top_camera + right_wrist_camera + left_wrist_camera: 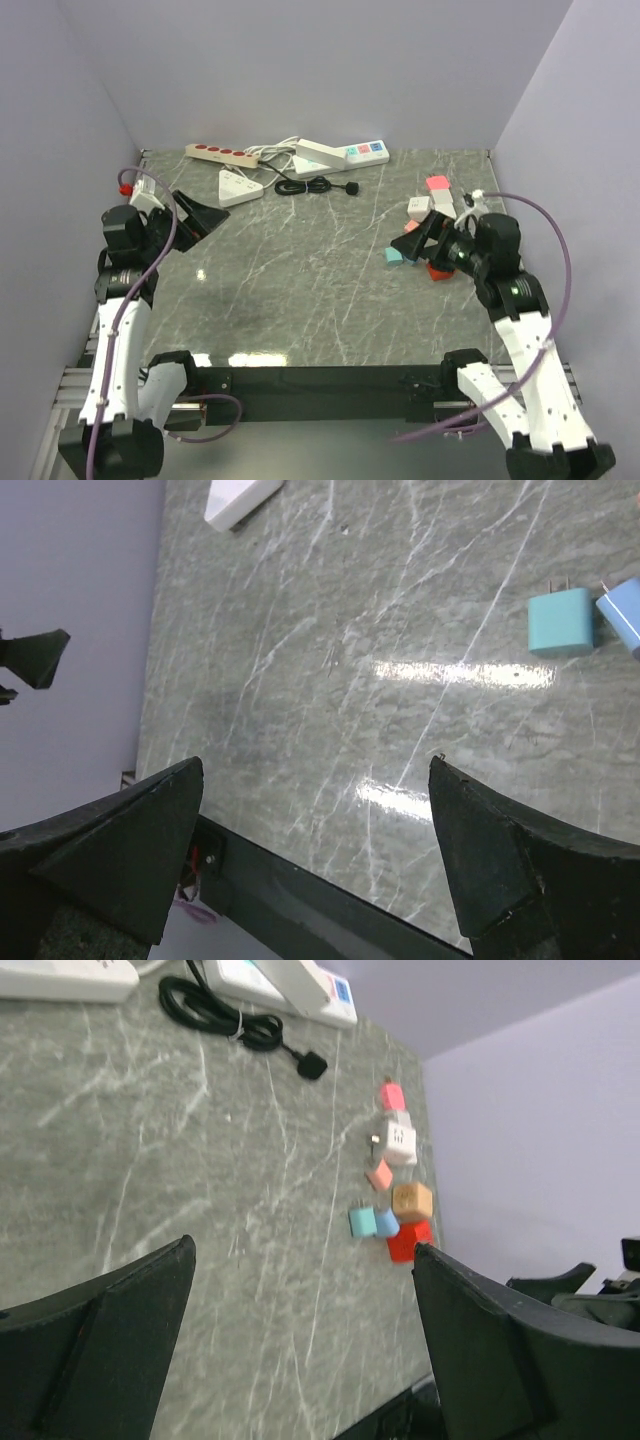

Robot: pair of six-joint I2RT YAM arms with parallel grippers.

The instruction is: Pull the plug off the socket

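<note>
Three power strips lie on the tabletop [300, 290]: a beige strip [222, 153], a wedge-shaped white strip [240, 186] and a long white strip [340, 155]. One coiled black cord [305, 186] ends in one plug [352, 188]; there are several white cords [280, 146]. Eight charger cubes, two white and one each in pink [391, 1095], salmon [379, 1174], tan [411, 1201], teal [361, 1222], blue [386, 1222] and red [409, 1241].

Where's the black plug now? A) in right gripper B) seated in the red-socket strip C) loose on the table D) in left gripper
C: the black plug lies on the table at the end of its coiled cord, clear of the nearest power strip, with the left gripper and right gripper open and empty.
</note>
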